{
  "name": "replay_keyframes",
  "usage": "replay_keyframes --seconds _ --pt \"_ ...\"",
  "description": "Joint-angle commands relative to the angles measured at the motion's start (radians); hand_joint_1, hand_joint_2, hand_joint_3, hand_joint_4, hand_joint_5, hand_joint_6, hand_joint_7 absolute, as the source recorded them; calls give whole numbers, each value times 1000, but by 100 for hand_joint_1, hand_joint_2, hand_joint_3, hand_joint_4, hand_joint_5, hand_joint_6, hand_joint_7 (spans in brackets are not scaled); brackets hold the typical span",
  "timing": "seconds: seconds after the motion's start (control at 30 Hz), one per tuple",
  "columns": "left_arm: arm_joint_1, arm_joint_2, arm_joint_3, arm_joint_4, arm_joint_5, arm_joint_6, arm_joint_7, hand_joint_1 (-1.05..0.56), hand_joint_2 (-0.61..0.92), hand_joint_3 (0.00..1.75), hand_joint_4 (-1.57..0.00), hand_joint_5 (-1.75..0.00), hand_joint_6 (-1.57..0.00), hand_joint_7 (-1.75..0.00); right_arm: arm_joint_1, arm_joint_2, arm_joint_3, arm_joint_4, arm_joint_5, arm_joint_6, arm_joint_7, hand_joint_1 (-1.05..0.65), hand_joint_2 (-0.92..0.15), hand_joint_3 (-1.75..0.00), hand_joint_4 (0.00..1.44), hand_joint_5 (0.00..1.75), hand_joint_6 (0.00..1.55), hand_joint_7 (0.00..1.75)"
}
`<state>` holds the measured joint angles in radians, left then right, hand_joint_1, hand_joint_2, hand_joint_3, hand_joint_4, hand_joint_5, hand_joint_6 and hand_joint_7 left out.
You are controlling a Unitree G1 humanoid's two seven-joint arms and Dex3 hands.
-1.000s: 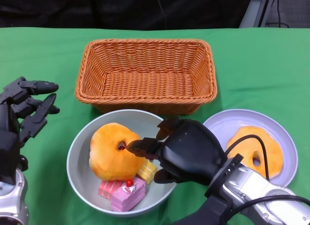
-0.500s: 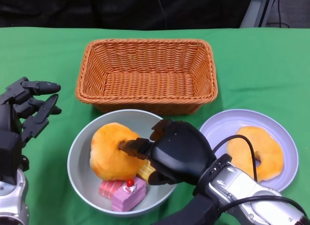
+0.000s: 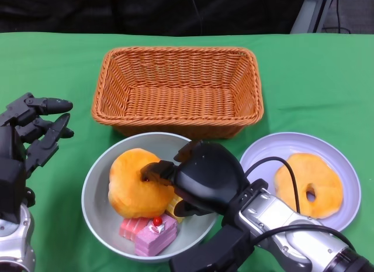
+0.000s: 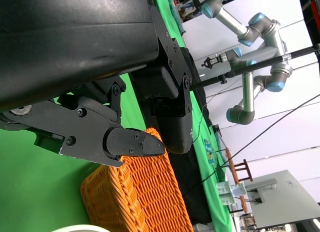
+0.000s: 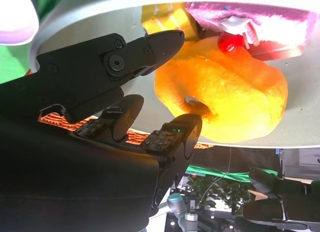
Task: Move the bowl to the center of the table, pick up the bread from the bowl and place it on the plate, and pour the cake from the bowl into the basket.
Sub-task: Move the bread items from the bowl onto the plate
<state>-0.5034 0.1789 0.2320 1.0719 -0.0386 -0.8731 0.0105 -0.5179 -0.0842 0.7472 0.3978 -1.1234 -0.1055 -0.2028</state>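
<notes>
On the green table, head view: the bowl is sitting just in front of the basket, holding the bread and cake; the right hand is reaching into the bowl, fingertips touching the bread, though a firm grasp cannot be confirmed. A second bread is lying on the plate to the right. The left hand is hovering beside the bowl, fingers apart, holding nothing. Right wrist view: fingers are bracketing the bread, one at its hole. Left wrist view: spread fingers are hanging over the table beside the basket.
</notes>
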Motion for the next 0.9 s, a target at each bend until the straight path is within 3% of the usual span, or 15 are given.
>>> replay_keyframes --seconds 0.03,0.47,0.73,0.9 --pt "2 10 4 -12 -8 -4 1 -23 92 27 -84 -119 -86 -81 -37 9 7 22 2 12 5 -69 -86 0 68 13 50 0" --pt "0 6 7 -10 -23 -1 -15 -22 92 27 -82 -118 -86 -81 -65 17 34 37 9 43 84 -69 -88 0 72 11 48 0" --pt "-1 9 4 -7 -13 -11 -7 -22 92 27 -83 -119 -86 -80 -52 11 42 13 13 48 108 -68 -88 0 73 12 62 5" --pt "-1 10 4 -12 -15 -8 -9 -22 92 27 -83 -120 -87 -80 -51 -4 42 -32 24 49 205 -71 -90 -1 73 15 65 4"
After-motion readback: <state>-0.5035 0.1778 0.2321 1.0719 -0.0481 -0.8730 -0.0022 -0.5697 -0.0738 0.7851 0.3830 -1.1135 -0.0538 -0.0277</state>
